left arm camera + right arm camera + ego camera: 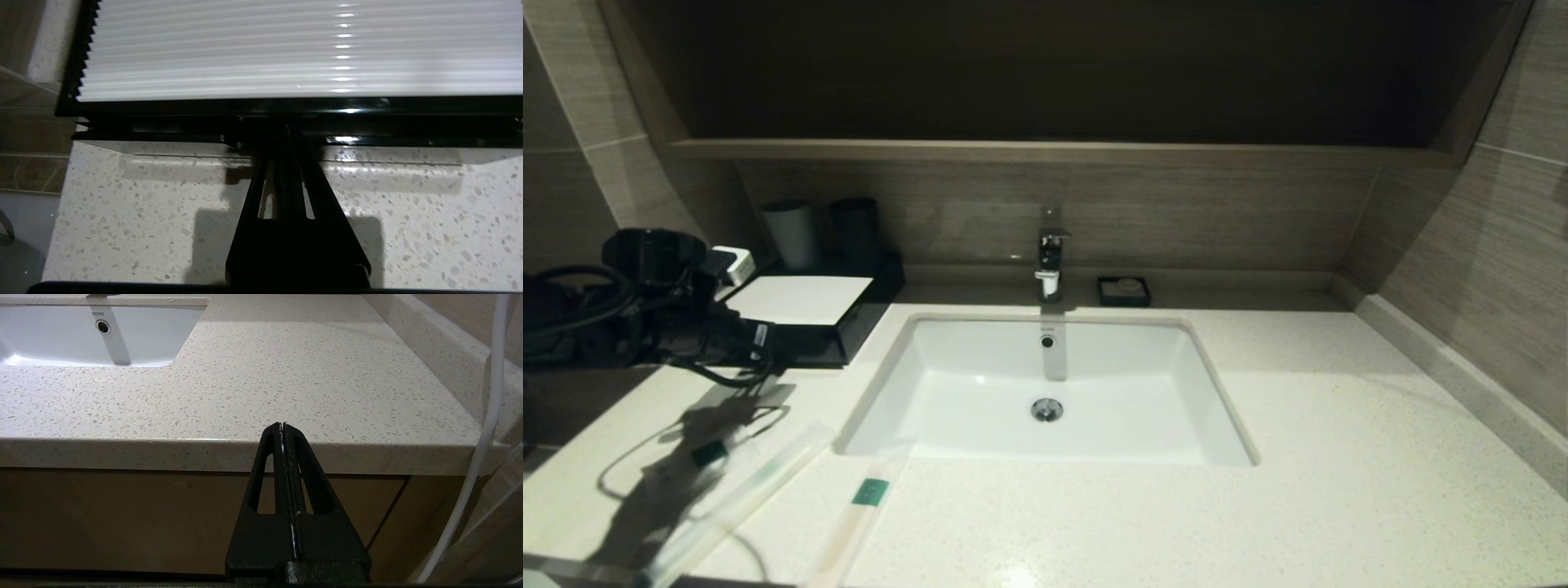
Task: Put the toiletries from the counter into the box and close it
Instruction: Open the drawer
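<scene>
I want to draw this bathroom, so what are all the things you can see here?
packets: three, clear with green labels, counter's near left
box: one, black with white top, counter's back left
cups: two, one pale and one dark, behind the box
sink: one, white, middle of the counter
tap: one, silver, behind the sink
soap dish: one, black, right of the tap
counter: one, cream speckled
left tool: black, shut, at the box's front edge
right tool: black, shut, parked above the counter's edge

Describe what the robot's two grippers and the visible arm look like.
Both grippers are matte black wedges, each finger with a long slot cut through it: the left gripper, the right gripper. The left arm is black, draped with looping black cables and carrying a small white label.
</scene>
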You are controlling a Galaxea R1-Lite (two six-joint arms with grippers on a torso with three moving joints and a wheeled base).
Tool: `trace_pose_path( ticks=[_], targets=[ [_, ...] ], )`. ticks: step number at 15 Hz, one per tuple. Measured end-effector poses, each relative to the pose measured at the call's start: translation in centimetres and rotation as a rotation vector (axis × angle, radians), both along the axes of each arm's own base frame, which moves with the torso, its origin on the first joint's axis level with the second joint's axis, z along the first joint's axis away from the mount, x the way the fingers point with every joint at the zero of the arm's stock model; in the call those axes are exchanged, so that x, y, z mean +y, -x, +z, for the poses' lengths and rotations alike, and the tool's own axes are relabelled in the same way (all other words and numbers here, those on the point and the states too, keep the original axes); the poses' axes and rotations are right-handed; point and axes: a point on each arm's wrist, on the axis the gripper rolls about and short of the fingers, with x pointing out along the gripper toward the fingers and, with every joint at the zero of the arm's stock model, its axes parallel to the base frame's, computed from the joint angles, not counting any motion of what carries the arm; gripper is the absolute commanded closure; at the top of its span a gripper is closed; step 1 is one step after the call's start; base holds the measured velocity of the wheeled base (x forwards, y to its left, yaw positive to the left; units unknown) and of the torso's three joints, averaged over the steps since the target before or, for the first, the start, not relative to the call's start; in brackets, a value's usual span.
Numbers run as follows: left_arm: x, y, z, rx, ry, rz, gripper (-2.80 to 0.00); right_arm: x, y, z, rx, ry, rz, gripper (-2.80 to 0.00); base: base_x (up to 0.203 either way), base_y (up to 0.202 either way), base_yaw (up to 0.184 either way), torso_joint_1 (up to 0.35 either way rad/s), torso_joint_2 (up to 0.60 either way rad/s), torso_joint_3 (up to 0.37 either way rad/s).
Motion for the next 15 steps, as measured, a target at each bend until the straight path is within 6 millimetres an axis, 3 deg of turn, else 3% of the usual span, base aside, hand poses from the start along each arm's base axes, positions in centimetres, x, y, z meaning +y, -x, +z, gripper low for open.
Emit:
trace_pose_path(
  ticks=[15],
  targets=[
    [-0.3, 1.5, -0.2, -0.073, -0.009, 0.000, 0.00, 0.0, 0.0, 0.0, 0.000, 0.000, 0.000, 0.00, 0.000, 0.000, 0.000, 0.000, 0.00, 0.000]
  ],
)
